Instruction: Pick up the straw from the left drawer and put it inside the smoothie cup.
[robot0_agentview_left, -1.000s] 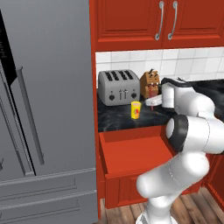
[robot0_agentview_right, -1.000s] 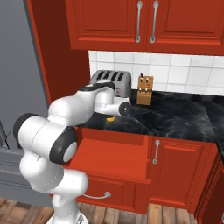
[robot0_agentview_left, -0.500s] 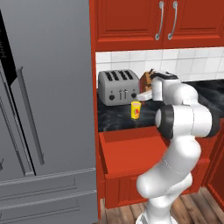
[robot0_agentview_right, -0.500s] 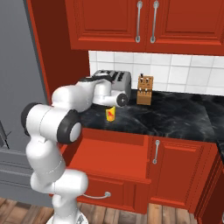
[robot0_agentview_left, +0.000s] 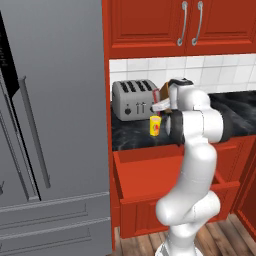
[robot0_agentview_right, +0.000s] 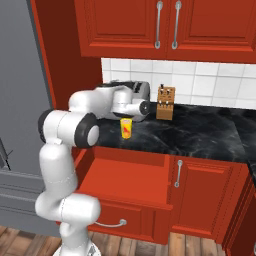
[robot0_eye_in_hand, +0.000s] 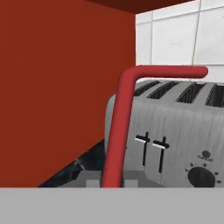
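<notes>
The straw (robot0_eye_in_hand: 117, 131), a thin red stick with a bent top, stands upright between my fingertips in the hand view, and my gripper (robot0_eye_in_hand: 110, 183) is shut on it. From the left base view my gripper (robot0_agentview_left: 161, 105) hangs just above the smoothie cup (robot0_agentview_left: 155, 125), a small yellow tumbler with a red mark that stands on the dark counter in front of the toaster. The cup (robot0_agentview_right: 126, 128) sits right under my forearm in the right base view. Below the counter the left drawer (robot0_agentview_left: 150, 172) is pulled out, its red inside (robot0_agentview_right: 125, 176) bare.
A silver toaster (robot0_agentview_left: 132, 99) stands at the back left of the counter, close ahead of the hand (robot0_eye_in_hand: 175, 131). A knife block (robot0_agentview_right: 165, 102) is at the wall. The red cabinet side (robot0_eye_in_hand: 57, 87) and grey fridge (robot0_agentview_left: 50, 125) bound the left. Wall cabinets (robot0_agentview_right: 165, 25) hang overhead.
My hand has swung left along the counter with the straw, from right of the cup to just above it, and the elbow has shifted with it. The cup and drawer stayed put.
</notes>
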